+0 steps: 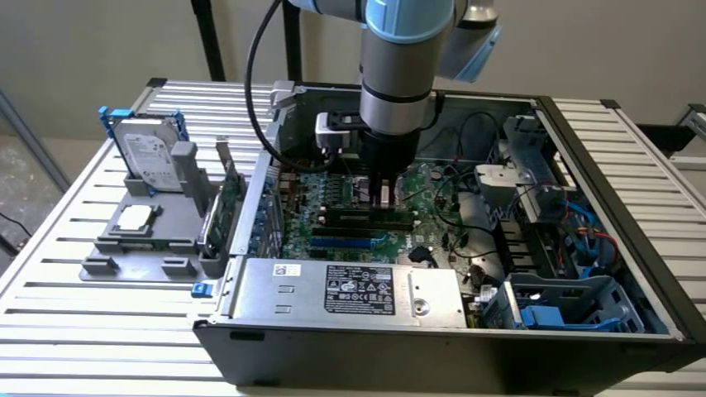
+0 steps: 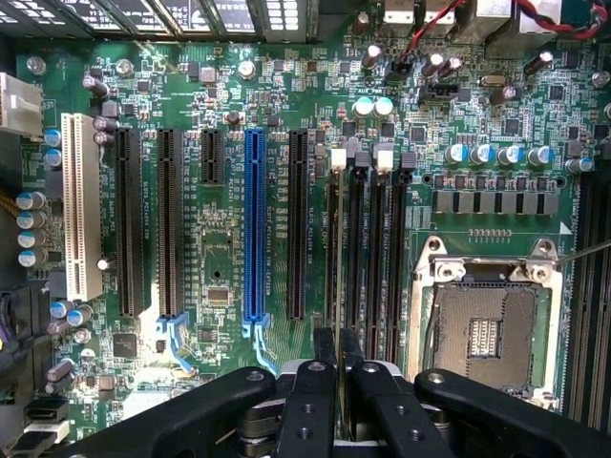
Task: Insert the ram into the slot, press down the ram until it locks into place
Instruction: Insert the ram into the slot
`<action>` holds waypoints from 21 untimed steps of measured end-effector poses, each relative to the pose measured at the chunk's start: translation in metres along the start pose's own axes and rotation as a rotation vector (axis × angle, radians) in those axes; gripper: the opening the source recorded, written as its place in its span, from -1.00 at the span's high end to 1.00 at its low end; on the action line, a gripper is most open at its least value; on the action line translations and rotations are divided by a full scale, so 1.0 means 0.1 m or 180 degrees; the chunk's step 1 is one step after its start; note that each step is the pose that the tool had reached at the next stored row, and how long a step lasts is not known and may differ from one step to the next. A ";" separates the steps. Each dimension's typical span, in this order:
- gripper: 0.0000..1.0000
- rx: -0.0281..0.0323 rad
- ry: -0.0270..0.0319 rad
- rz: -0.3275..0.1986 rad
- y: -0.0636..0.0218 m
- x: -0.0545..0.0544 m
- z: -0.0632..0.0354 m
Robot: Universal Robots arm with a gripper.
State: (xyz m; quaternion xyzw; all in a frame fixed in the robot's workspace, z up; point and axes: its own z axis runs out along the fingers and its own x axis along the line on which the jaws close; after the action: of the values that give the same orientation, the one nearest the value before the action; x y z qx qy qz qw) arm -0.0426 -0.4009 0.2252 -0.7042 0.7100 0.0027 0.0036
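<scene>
- A slatted metal surface (image 1: 99, 314) carries an open computer case (image 1: 441, 347), with its green motherboard (image 2: 220, 277) laid bare.
- The arm (image 1: 403, 74) reaches straight down into the case, above the bank of long black memory sockets near the bright blue socket (image 2: 253, 229).
- The jaws stand close together and pinch the ram (image 2: 341, 286), which is held on edge and reads from the wrist view as a thin line.
- The ram runs along the slot (image 2: 332, 248), the one in the bank nearest the blue socket. Seen edge-on, it may or may not have its lower edge in the slot yet; we cannot tell.
- We judge the insertion step to be in hand, with the locking press not yet done.
- That move calls, in our view, for the ram kept parallel to the slot and pressed evenly, straight down.
</scene>
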 end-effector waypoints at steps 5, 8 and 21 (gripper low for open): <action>0.58 0.0000 -0.0001 -0.0001 0.000 0.00 -0.006; 0.58 0.0000 -0.0001 -0.0001 0.000 0.00 -0.075; 0.79 -0.0003 -0.0002 -0.0001 0.002 0.00 -0.347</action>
State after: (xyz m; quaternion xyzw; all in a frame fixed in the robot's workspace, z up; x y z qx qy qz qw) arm -0.0429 -0.4011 0.2599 -0.7042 0.7099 0.0032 0.0034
